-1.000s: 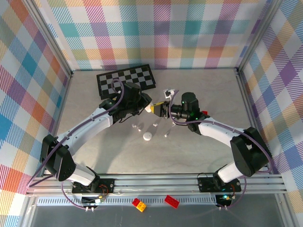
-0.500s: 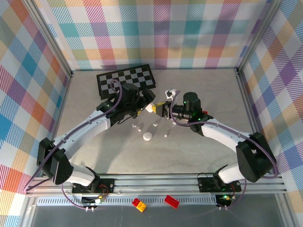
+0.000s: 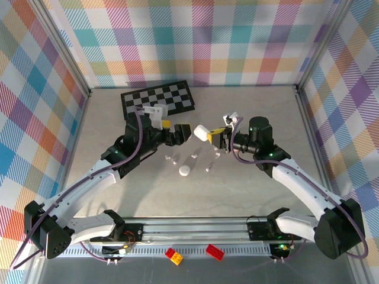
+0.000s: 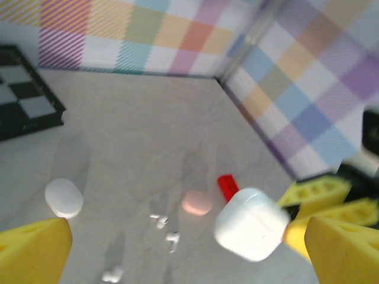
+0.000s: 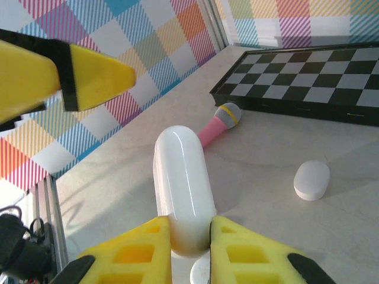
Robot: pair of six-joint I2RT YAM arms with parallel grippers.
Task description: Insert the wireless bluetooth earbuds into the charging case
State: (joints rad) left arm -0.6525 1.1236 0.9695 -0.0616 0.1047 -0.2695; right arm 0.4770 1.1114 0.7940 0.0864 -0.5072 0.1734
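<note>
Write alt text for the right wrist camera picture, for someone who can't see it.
The right pincer grips a white charging case between its yellow fingers above a pale table. Behind lie a pink toy microphone, a second white case and a chessboard.

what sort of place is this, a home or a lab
Probably a lab robot cell, not a home: plaid-printed walls on a metal frame box in the table, two robot arms sit bolted to a rail, and a checkerboard lies at the back.
</note>
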